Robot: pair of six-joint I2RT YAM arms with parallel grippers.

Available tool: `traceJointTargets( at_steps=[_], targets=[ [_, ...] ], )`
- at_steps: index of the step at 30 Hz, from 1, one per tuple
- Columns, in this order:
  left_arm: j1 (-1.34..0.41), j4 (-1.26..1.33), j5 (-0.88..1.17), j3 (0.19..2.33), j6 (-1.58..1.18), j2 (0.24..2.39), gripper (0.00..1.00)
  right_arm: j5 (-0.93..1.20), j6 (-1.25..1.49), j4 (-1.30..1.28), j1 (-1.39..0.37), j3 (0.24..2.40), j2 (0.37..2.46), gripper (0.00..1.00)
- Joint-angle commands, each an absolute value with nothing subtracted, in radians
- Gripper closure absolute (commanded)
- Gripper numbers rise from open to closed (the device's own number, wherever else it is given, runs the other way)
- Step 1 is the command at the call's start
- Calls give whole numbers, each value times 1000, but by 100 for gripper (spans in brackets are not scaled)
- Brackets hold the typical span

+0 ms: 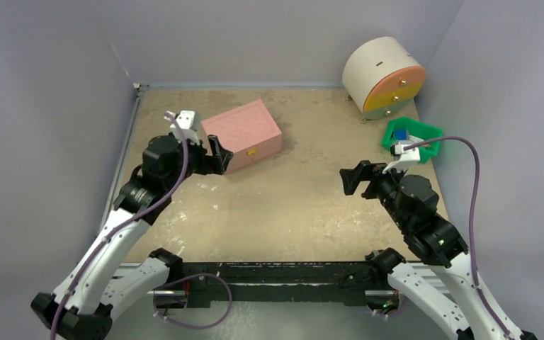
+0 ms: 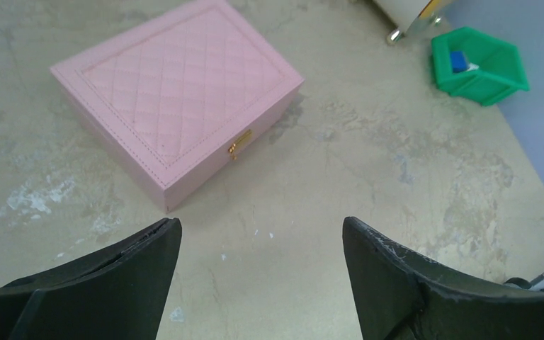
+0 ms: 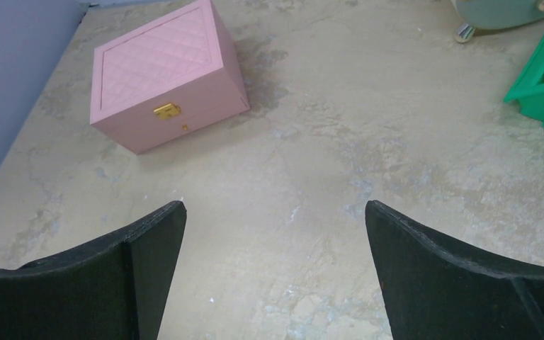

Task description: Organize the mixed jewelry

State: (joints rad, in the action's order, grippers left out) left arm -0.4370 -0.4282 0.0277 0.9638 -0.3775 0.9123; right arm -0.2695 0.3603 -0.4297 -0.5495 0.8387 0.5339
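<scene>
No mixed jewelry shows in any view; it is hidden or out of view. A closed pink quilted box (image 1: 244, 131) with a gold clasp sits at the back left of the table, also seen in the left wrist view (image 2: 177, 85) and the right wrist view (image 3: 163, 71). My left gripper (image 1: 216, 152) hovers just off the box's near left corner, jaws wide open over bare tabletop (image 2: 262, 227). My right gripper (image 1: 354, 178) is at mid-right, open and holding nothing (image 3: 275, 209), pointing toward the box.
A green bin (image 1: 412, 138) holding blue items stands at the right edge behind my right wrist, seen too from the left wrist (image 2: 478, 67). A round cream drawer unit (image 1: 382, 78) with yellow and orange fronts sits at the back right. Grey walls enclose the table.
</scene>
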Motion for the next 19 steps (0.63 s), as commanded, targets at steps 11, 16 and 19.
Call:
traceJointTargets(
  at_steps=[11, 16, 19],
  targets=[
    [-440, -238, -97, 862, -354, 541, 13, -185, 342, -424, -551, 910, 462, 1],
    [-439, -240, -87, 866, -359, 553, 13, -145, 290, -386, -551, 909, 469, 1],
    [-439, -243, -84, 867, -361, 564, 13, -190, 319, -366, -551, 905, 492, 1]
  ],
)
